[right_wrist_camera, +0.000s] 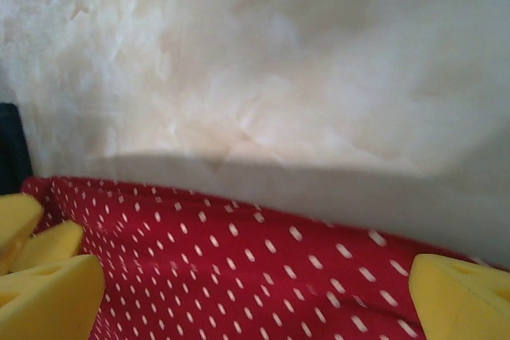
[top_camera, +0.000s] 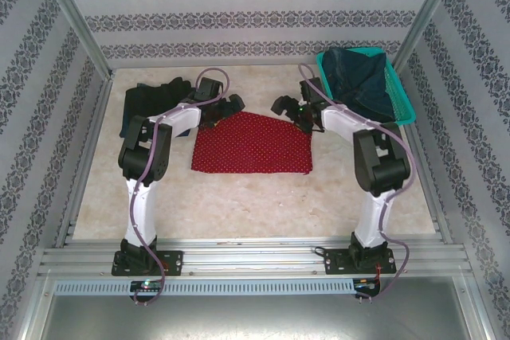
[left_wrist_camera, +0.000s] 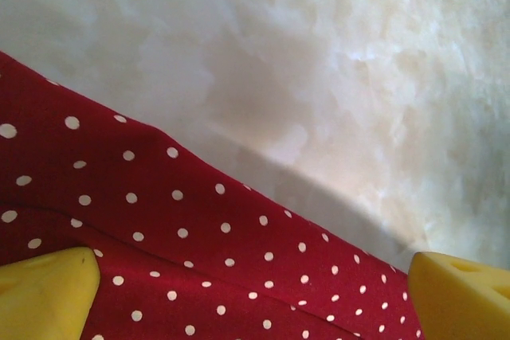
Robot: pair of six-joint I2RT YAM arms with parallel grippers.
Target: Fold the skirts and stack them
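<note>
Left wrist view: the left gripper point(left_wrist_camera: 255, 296) has its yellow wedge-shaped fingers point(left_wrist_camera: 48, 296) spread wide, holding nothing, low over the far edge of the red cloth skirt with small white dots point(left_wrist_camera: 199, 260), where a soft seam ridge runs. The right gripper point(right_wrist_camera: 255, 300) is spread the same way over that skirt's other far corner, empty. This paired stance suits pinching both far corners at once, probably to fold the thin, limp fabric toward the near side. The skirt lies flat and roughly trapezoid on the pale mottled table point(top_camera: 239, 197). Beyond its left corner lies a bunched black skirt point(top_camera: 147, 101). Beyond its right corner, crumpled dark blue denim skirts point(top_camera: 358, 77) fill a teal plastic mesh basket point(top_camera: 402, 109), waiting.
</note>
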